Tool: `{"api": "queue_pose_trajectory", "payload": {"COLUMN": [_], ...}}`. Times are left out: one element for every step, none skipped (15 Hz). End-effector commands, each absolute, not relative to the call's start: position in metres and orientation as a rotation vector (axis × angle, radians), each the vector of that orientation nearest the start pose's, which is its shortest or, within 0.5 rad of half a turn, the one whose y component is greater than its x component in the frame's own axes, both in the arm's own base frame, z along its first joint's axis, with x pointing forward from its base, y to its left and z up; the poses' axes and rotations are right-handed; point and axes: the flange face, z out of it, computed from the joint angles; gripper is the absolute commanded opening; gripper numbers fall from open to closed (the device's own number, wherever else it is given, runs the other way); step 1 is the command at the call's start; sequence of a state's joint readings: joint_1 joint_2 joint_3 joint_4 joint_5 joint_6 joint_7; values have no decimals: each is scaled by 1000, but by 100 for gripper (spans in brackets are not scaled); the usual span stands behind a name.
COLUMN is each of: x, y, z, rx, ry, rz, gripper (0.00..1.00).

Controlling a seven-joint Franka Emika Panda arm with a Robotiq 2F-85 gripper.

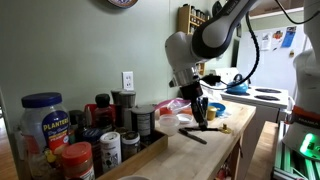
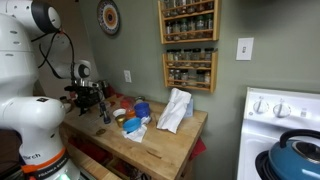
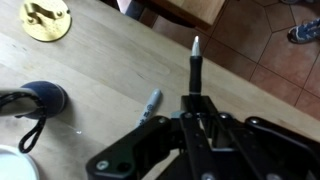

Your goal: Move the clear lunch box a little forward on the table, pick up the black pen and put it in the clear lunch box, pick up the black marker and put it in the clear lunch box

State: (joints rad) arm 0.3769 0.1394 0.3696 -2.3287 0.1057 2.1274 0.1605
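My gripper (image 3: 197, 108) is shut on the black pen (image 3: 195, 62), whose pale tip sticks out past the fingers above the wooden table (image 3: 90, 70). The black marker (image 3: 150, 103) lies flat on the table just left of the fingers; in an exterior view it lies below the gripper (image 1: 201, 112) as a dark stick (image 1: 192, 134). A whitish rim at the wrist view's lower left corner (image 3: 10, 166) may be the clear lunch box; a translucent tub (image 1: 168, 121) stands just left of the gripper. My gripper (image 2: 103, 112) also shows in an exterior view.
Spice jars and a Planters jar (image 1: 45, 120) crowd one end of the table. A dark blue cup (image 3: 38, 98) and a gold disc (image 3: 45, 17) lie nearby. A white bag (image 2: 175, 110) stands on the table. A stove (image 2: 280, 130) adjoins the table's end.
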Motion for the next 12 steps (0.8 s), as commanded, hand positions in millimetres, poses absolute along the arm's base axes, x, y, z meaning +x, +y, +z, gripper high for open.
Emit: {"api": "queue_pose_trajectory", "payload": {"x": [358, 367, 376, 388, 399, 411, 421, 431, 440, 446, 452, 458], "y": [332, 333, 334, 336, 338, 340, 341, 342, 343, 345, 346, 348], "z": [300, 308, 314, 318, 320, 320, 318, 315, 310, 305, 298, 292], "rx": [-3040, -3040, -3045, -3045, -3039, -3044, -3036, -3044, -3039, -3040, -3036, -3038], "ry": [-955, -993, -1024, -1054, -1092, -1102, -1129, -1145, -1166, -1187, -1205, -1226], "rz": [610, 617, 638, 651, 649, 669, 678, 699, 717, 738, 769, 796], "gripper": [3, 3, 3, 3, 3, 3, 3, 3, 3, 3, 3, 6]}}
